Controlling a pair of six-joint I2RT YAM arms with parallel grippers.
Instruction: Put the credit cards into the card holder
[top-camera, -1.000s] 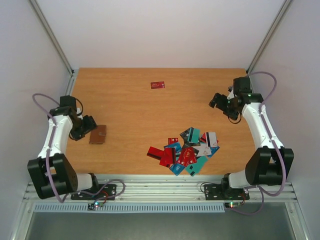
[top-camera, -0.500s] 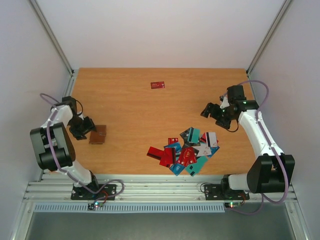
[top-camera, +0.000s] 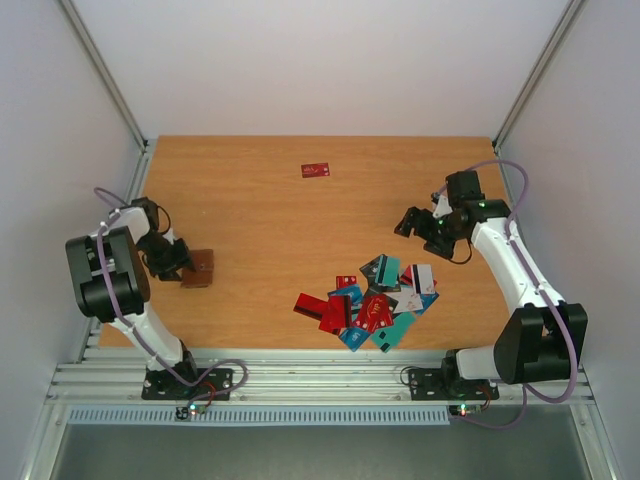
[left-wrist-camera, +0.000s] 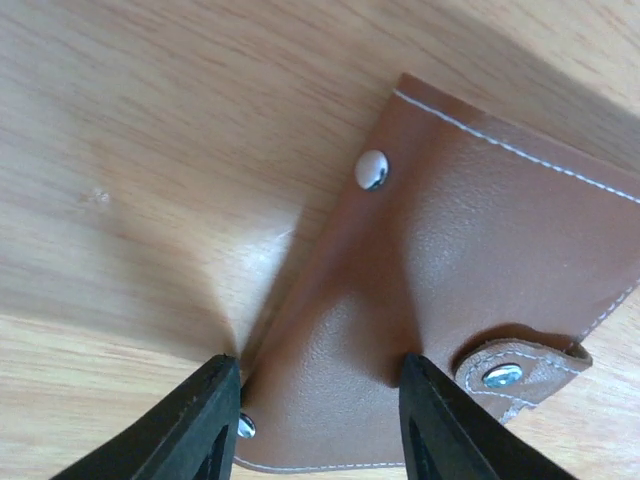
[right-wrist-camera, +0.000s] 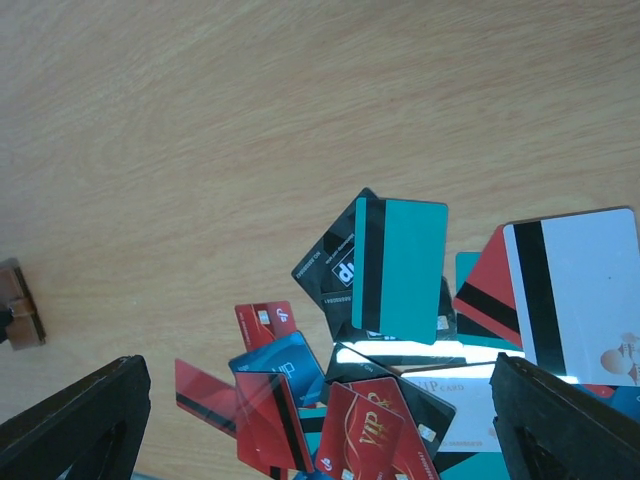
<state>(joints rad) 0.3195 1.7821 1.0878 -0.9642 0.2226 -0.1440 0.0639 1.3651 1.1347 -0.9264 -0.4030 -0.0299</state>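
Arms over the worktop (top-camera: 260, 210).
Left fingers (left-wrist-camera: 195, 425) spread around holder (left-wrist-camera: 480, 260) edge; right fingers (right-wrist-camera: 80, 430) spread above cards (right-wrist-camera: 400, 260).

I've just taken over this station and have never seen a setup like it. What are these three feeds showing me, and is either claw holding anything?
You are seeing two white robot arms bolted at the near edge of a wooden table. The wide picture looks down from above. The other two come from a camera on each wrist.

The left gripper is open. Its black fingers sit on either side of one edge of the brown leather card holder, not clamped on it.

The right gripper is open and empty, just beyond the heap of red, teal, blue and white plastic cards.

One dark red card lies alone at the far side.
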